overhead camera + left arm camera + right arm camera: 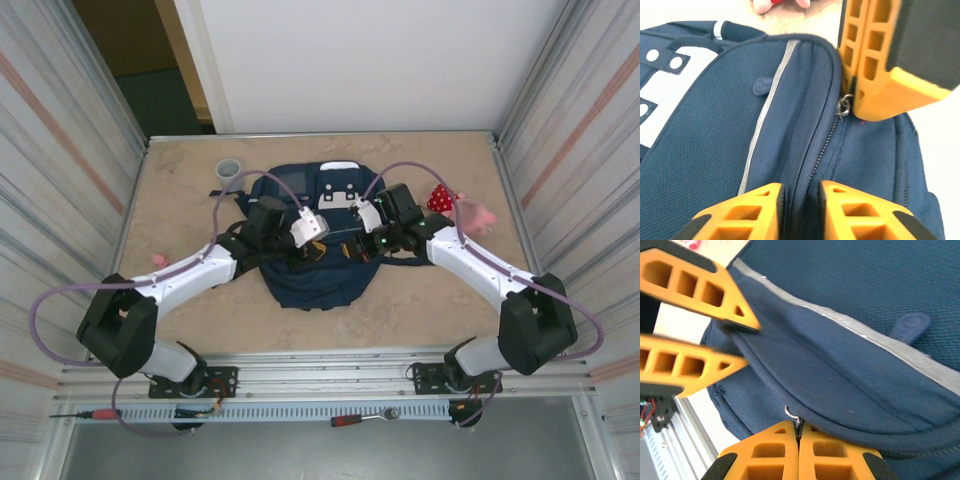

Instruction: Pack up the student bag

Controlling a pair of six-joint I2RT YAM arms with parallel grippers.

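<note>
One student bag [300,285], one grey cup [229,172], one red spotted toy [439,198], one pink plush [478,213], two red-handled tools [100,413] [347,421].

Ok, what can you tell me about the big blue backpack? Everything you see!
The student bag is a navy woven-fabric backpack, lying flat on the tan table between both arms. It has white patches near the top, a thin grey stripe and a zipper. The right gripper pinches its metal zipper pull; the left gripper stands slightly open around a fabric fold.
</note>
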